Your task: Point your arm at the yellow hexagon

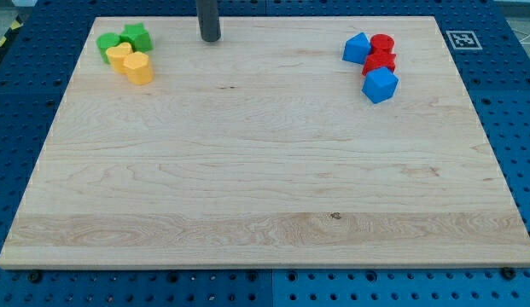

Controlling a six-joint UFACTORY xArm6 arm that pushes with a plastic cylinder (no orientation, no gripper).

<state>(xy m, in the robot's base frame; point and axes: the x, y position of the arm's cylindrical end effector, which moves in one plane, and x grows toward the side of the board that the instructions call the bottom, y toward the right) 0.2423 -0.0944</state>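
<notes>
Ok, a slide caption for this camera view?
My tip rests near the board's top edge, right of the yellow hexagon in the green-yellow cluster, not touching.

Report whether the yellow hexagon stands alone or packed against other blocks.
Packed. The yellow hexagon touches the other yellow block and is near the green blocks. My tip is apart, to the view's right.
</notes>
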